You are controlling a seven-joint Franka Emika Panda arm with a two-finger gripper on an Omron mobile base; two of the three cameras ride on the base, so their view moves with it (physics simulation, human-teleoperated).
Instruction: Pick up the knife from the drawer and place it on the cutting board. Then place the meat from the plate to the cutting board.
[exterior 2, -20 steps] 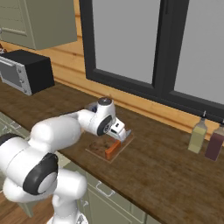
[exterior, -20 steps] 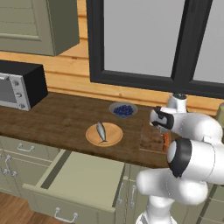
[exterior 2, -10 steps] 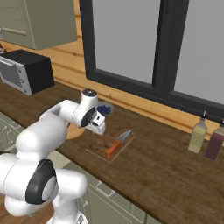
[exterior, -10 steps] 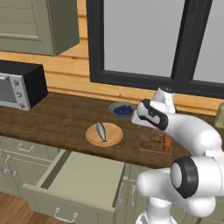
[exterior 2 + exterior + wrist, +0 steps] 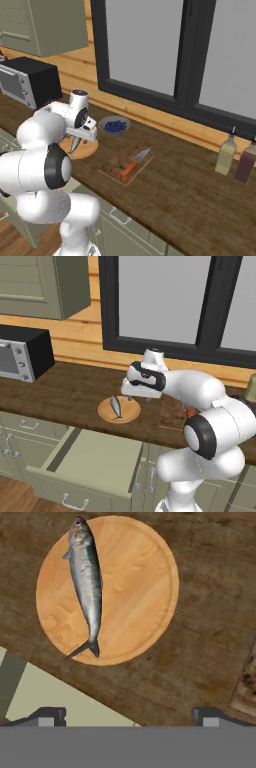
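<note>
Step in hand: second half of the task, moving the meat. The knife (image 5: 134,165) already lies on the cutting board (image 5: 116,164), orange handle toward the worktop's front edge, blade pointing toward the window.

Tool (image 5: 135,399) hovers above the plate (image 5: 145,587), empty; in the hand view its two tips sit wide apart at the bottom, so the fingers are spread. The meat (image 5: 86,582) lies lengthwise on the plate's left half in that view, head near the rim, tail toward the drawer (image 5: 95,456), which stands pulled out below the worktop (image 5: 65,391).

Judgement: the tool is offset from the fish (its centre looks over the worktop edge, not over the body). Next move calls for shifting over the fish's mid-body, setting the fingers across its narrow width, descending, and closing. The fish is slim and lies flat, so the fingers must come down almost to the plate. Then carry it to the board, clear of the knife.

Bowl of blueberries (image 5: 114,125) stands behind the plate, apart from it.
</note>
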